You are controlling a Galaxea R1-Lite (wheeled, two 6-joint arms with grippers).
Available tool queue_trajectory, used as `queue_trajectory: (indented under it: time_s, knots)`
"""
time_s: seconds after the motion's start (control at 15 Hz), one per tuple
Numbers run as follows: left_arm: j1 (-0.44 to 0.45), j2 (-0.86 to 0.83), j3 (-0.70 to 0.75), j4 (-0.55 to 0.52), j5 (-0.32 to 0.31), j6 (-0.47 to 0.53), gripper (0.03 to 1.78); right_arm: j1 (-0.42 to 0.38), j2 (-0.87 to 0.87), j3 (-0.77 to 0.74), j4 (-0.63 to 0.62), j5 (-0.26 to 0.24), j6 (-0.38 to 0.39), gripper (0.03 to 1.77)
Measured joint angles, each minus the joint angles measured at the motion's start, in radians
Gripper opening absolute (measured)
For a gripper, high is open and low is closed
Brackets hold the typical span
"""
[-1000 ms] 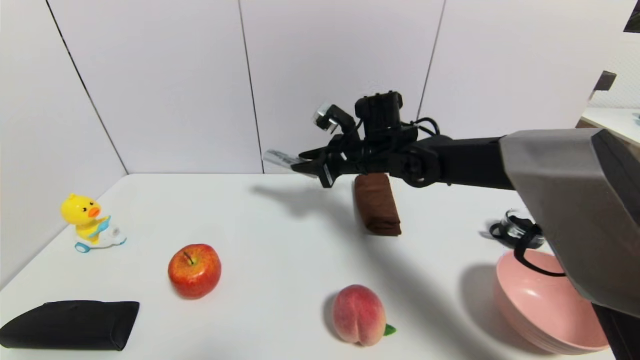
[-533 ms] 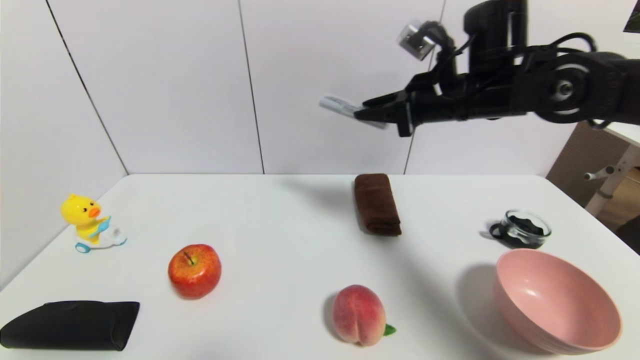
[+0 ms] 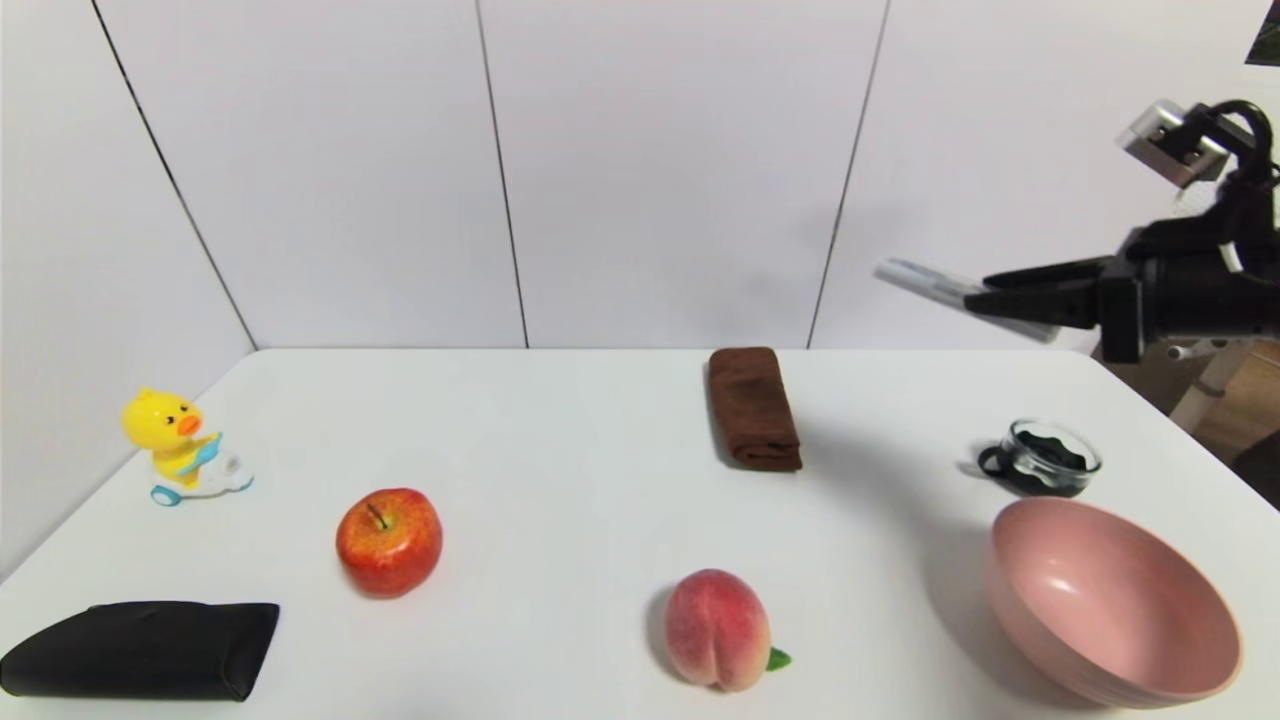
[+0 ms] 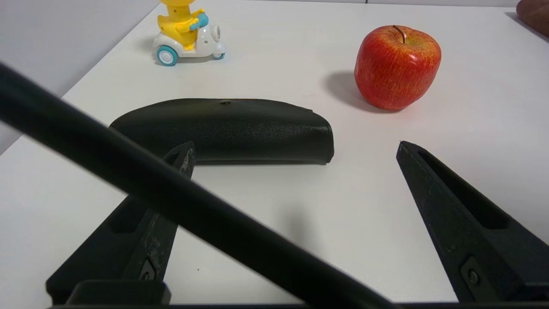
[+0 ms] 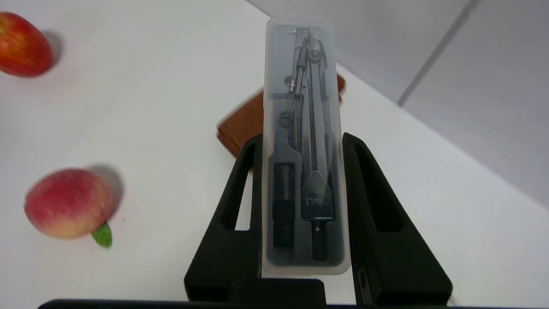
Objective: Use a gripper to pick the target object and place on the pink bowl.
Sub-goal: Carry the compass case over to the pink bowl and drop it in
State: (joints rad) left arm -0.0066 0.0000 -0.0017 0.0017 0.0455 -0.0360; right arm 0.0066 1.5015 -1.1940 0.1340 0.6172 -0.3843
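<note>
Nearest to me, at the front right of the table point(image 3: 560, 440), sits the pink bowl point(image 3: 1110, 600), empty. Level with it toward the middle lies the peach point(image 3: 718, 630), and at the front left the black pouch point(image 3: 140, 648), short of which my left gripper point(image 4: 296, 150) hangs idle, its fingers spread wide on nothing. A little farther back stand the apple point(image 3: 390, 540) and the duck toy point(image 3: 180, 445) on the left and the small dark glass dish point(image 3: 1045, 458) on the right, just behind the bowl; the brown folded towel point(image 3: 755, 408) lies near the back edge.

High above the table's far right corner, my right gripper point(image 3: 985, 300) holds the target object point(image 3: 930, 283), a clear flat case with a drawing compass inside. The right wrist view shows the two fingers pressed against its long sides near one end, the rest of the case jutting out forward.

Change: a second ago this gripper and the case were above the towel, near the middle of the back edge. Half a second ago they were higher and farther right. Now they have swung right again, dropped somewhat, and reached the right margin of the head view. The case has kept its place in the grip.

Meaning, as I judge it: the pick is done and the carry is under way. The case is not yet over the bowl, which lies nearer and lower. What is left is to draw back toward myself, descend over the bowl and release.
</note>
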Motion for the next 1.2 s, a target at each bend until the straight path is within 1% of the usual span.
queue_trajectory:
  time_s: [0.2,0.4,0.67,0.73,0.87,1.0,1.2]
  knots:
    - [0.0,0.0,0.0,0.0,0.0,0.0,1.69,-0.087,-0.085,0.215,-0.077,0.01,-0.004,0.55]
    - [0.0,0.0,0.0,0.0,0.0,0.0,1.69,-0.148,-0.133,0.444,-0.233,0.027,0.0,0.55]
    - [0.0,0.0,0.0,0.0,0.0,0.0,1.69,-0.209,-0.157,0.674,-0.451,0.035,0.013,0.55]
    - [0.0,0.0,0.0,0.0,0.0,0.0,1.69,-0.233,-0.162,0.713,-0.498,0.057,0.021,0.55]
    - [0.0,0.0,0.0,0.0,0.0,0.0,1.69,-0.269,-0.178,0.748,-0.511,0.105,0.026,0.55]
    - [0.0,0.0,0.0,0.0,0.0,0.0,1.69,-0.302,-0.206,0.781,-0.518,0.113,0.028,0.55]
    - [0.001,0.0,0.0,0.0,0.0,0.0,1.69,-0.318,-0.25,0.809,-0.519,0.113,0.053,0.55]
